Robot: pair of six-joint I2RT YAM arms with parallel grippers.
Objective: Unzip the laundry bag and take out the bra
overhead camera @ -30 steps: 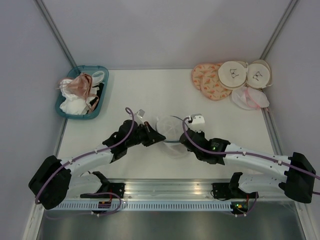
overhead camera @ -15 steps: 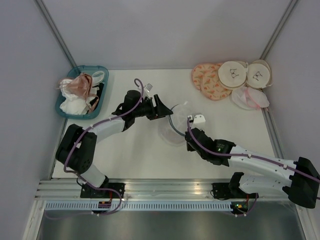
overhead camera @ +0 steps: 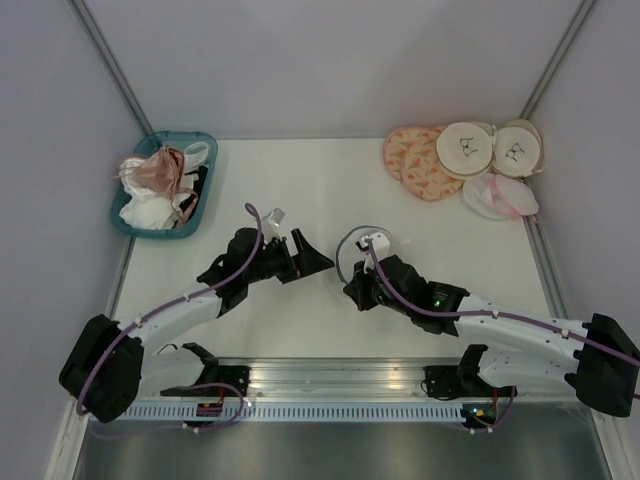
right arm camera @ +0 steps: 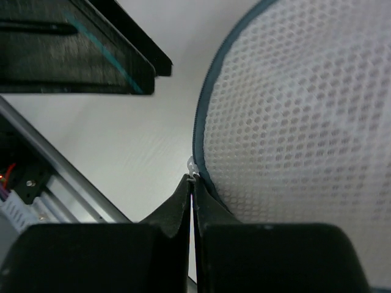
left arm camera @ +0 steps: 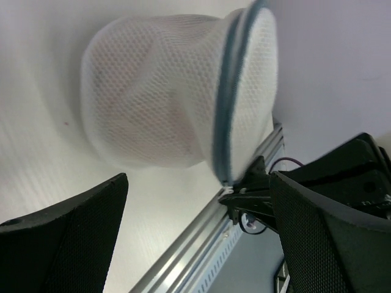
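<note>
Right wrist view: my right gripper (right arm camera: 191, 186) is clenched on the small white zipper pull (right arm camera: 192, 163) at the dark rim of the laundry bag (right arm camera: 293, 122). The bag hangs by its rim from that gripper. My left gripper (left arm camera: 198, 183) hangs spread wide beside the bag's mesh body, not touching it.

There is one laundry bag (left arm camera: 159, 104) of white mesh. There are two grippers, the left gripper (overhead camera: 312, 258) and the right gripper (overhead camera: 352, 291). The peach patterned pouches number two, one peach pouch (overhead camera: 403, 150) and a second peach pouch (overhead camera: 432, 176). The cream pouches with black marks also number two, one cream pouch (overhead camera: 468, 148) and another cream pouch (overhead camera: 518, 148). There is one pale mesh pouch (overhead camera: 498, 197) and one teal basket (overhead camera: 200, 205), whose heaped garments (overhead camera: 152, 178) cannot be counted.
</note>
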